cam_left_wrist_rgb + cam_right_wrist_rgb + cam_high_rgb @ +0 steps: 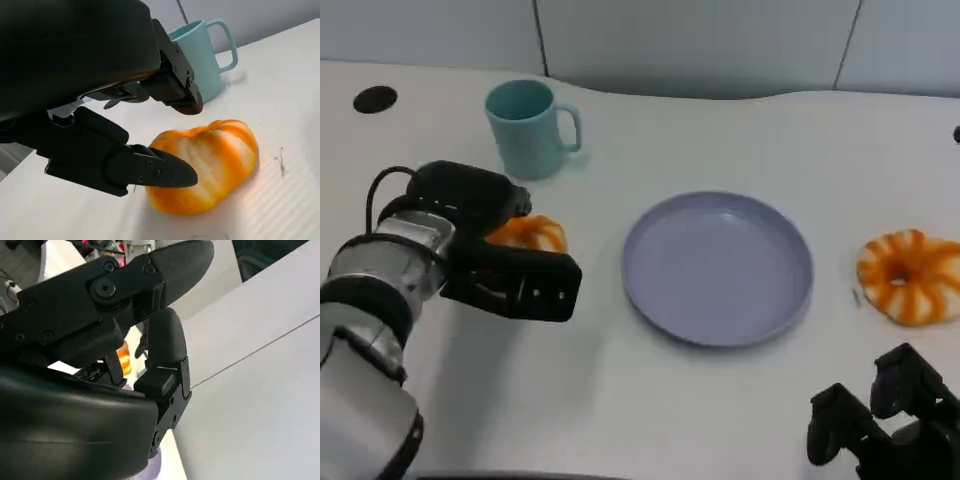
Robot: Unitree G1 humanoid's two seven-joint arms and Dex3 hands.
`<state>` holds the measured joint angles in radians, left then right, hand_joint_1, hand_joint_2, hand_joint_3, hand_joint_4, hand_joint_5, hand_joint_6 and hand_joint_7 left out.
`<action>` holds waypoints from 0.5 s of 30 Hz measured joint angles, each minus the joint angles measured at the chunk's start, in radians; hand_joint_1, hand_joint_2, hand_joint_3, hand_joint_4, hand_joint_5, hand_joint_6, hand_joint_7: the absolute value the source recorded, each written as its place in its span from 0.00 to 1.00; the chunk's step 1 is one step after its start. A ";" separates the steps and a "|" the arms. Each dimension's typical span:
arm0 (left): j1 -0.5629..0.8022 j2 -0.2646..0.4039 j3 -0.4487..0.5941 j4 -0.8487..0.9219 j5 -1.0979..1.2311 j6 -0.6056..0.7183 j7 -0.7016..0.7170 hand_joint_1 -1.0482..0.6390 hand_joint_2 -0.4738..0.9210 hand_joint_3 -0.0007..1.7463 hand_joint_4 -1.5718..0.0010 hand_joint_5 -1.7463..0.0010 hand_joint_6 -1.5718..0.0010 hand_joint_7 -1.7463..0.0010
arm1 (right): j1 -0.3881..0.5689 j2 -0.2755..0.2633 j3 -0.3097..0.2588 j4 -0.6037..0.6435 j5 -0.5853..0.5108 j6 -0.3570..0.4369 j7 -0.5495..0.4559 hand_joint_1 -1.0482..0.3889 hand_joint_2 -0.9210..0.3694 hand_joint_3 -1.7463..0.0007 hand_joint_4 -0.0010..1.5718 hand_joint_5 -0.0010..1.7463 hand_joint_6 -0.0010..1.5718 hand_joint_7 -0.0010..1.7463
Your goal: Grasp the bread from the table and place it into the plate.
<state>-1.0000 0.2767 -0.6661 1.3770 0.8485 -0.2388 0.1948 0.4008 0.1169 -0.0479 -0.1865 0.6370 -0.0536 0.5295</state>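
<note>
Both left hand (165,135) fingers flank bread (210,165); plate (718,268) well apart.

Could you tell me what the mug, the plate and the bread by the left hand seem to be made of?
Mug: likely glazed ceramic or plastic; smooth teal surface with a soft sheen.
Plate: probably matte plastic; even lavender colour, dull highlights.
Bread: looks like a soft foam or rubber replica; glossy orange-and-cream stripes. The left hand reaches around it.

Bright, even overhead light gives soft shadows under the left hand (505,265), whose near shell blurs at the wrist.
</note>
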 measured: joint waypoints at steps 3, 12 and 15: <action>0.010 0.000 -0.003 0.000 0.002 0.002 0.004 0.18 1.00 0.18 0.80 0.99 0.81 0.99 | 0.007 0.000 0.000 -0.001 0.000 0.000 0.000 0.41 0.04 1.00 0.50 1.00 0.41 1.00; 0.039 0.002 0.005 0.000 -0.002 0.002 0.026 0.19 1.00 0.17 0.80 0.99 0.82 1.00 | 0.021 -0.002 0.000 -0.013 0.013 0.009 0.001 0.42 0.05 1.00 0.50 1.00 0.41 1.00; 0.040 0.002 0.009 -0.001 -0.004 0.002 0.031 0.13 1.00 0.26 0.87 1.00 0.86 1.00 | 0.022 -0.004 0.000 -0.020 0.016 0.011 0.002 0.42 0.05 1.00 0.50 1.00 0.41 1.00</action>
<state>-0.9602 0.2787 -0.6569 1.3763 0.8447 -0.2365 0.2259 0.4231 0.1127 -0.0478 -0.2067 0.6530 -0.0423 0.5311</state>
